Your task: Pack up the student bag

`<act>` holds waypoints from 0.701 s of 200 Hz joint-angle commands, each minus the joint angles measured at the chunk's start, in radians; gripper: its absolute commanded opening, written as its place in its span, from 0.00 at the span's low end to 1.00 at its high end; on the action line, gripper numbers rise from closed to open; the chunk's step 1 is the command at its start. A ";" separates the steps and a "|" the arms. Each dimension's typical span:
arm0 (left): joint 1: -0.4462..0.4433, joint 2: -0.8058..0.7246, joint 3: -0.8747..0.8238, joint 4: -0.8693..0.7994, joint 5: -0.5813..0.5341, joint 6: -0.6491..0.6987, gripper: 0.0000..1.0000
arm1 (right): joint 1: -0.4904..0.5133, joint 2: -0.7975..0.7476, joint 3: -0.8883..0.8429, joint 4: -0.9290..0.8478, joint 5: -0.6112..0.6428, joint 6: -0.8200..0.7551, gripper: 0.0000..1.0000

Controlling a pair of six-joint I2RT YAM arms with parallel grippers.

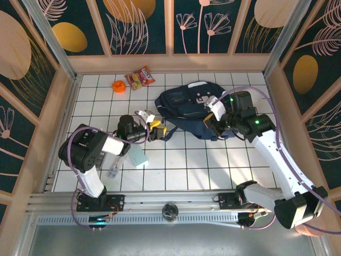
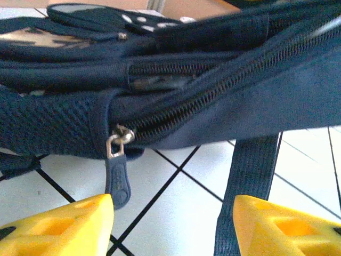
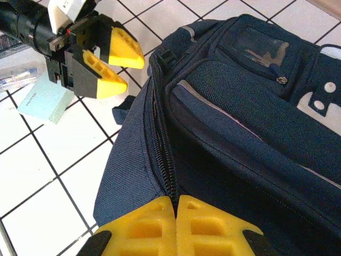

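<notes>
Left wrist view: the left tool (image 2: 171,205), jaws moderately apart at the bottom edge, has the zipper pull (image 2: 117,178) hanging above its lower-left finger, off centre. A pinch from here could miss the pull or snag the strap (image 2: 250,176). Beyond, the bag (image 2: 240,101) lies across the frame on the tiled surface (image 2: 303,154). The left arm reaches low and level; the right tool (image 3: 176,201), pressed shut, rests at the bag's zipper seam.

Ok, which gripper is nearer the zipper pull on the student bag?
Left. The zipper pull hangs ahead of the open left gripper, close to one finger. The right gripper sits shut against the zipper line farther along the student bag.
</notes>
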 commanded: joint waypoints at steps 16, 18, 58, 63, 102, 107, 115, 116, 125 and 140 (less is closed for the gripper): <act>0.001 0.054 0.013 0.087 0.050 0.097 0.56 | -0.008 -0.036 0.038 0.087 -0.044 0.001 0.00; 0.001 0.055 0.016 0.088 0.050 0.099 0.56 | -0.009 -0.036 0.037 0.087 -0.044 0.001 0.00; -0.004 0.096 0.068 0.082 0.057 0.132 0.53 | -0.008 -0.043 0.034 0.091 -0.047 0.008 0.00; -0.004 0.100 0.071 0.091 0.057 0.131 0.52 | -0.009 -0.044 0.032 0.091 -0.047 0.008 0.00; -0.008 0.141 0.095 0.150 0.063 0.104 0.47 | -0.010 -0.048 0.028 0.096 -0.053 0.014 0.00; -0.008 0.145 0.098 0.153 0.059 0.101 0.47 | -0.009 -0.046 0.029 0.097 -0.055 0.014 0.00; -0.007 0.151 0.101 0.158 0.057 0.096 0.47 | -0.009 -0.048 0.029 0.097 -0.055 0.014 0.00; -0.007 0.151 0.101 0.159 0.055 0.095 0.47 | -0.009 -0.048 0.029 0.097 -0.055 0.014 0.00; -0.008 0.155 0.103 0.163 0.043 0.084 0.51 | -0.009 -0.049 0.030 0.095 -0.053 0.016 0.00; -0.008 0.154 0.098 0.168 -0.022 0.068 0.57 | -0.009 -0.052 0.030 0.095 -0.051 0.018 0.00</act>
